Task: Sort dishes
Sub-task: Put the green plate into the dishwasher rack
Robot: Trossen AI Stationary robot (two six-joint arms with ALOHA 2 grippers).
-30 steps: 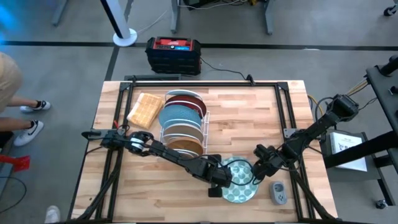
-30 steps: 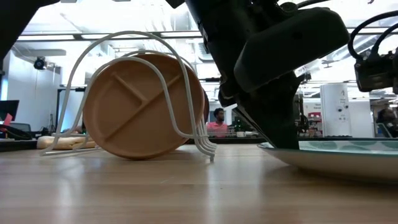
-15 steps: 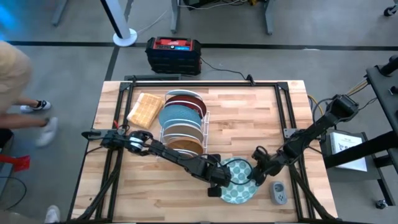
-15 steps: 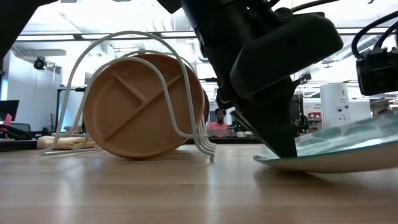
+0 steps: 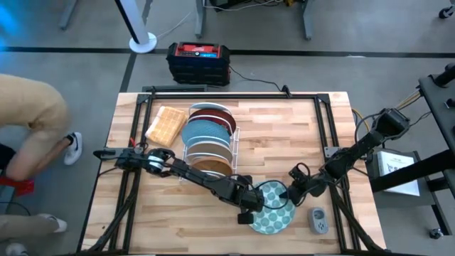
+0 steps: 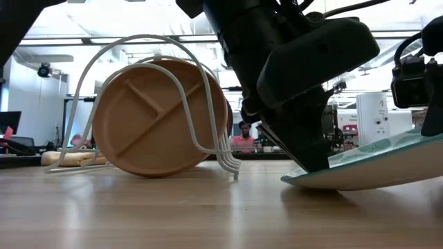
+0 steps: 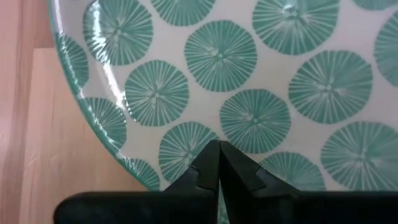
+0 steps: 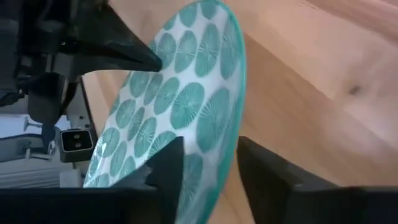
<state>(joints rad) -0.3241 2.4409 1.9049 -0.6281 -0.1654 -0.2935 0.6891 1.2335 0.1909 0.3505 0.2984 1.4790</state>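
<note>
Dark fingers of the right gripper (image 8: 208, 162) straddle the rim of the teal dotted plate (image 5: 274, 208), lifting that edge off the wooden table (image 5: 284, 128). The left gripper (image 7: 219, 163), pressed together, pins the opposite rim. The contact under the plate is hidden.

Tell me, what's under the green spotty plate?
Wooden table. The plate is tipped: one edge rests down, the right gripper lifts the other. Underneath its middle is hidden.

teal plate (image 6: 374, 164) cut off at low view's edge
</note>
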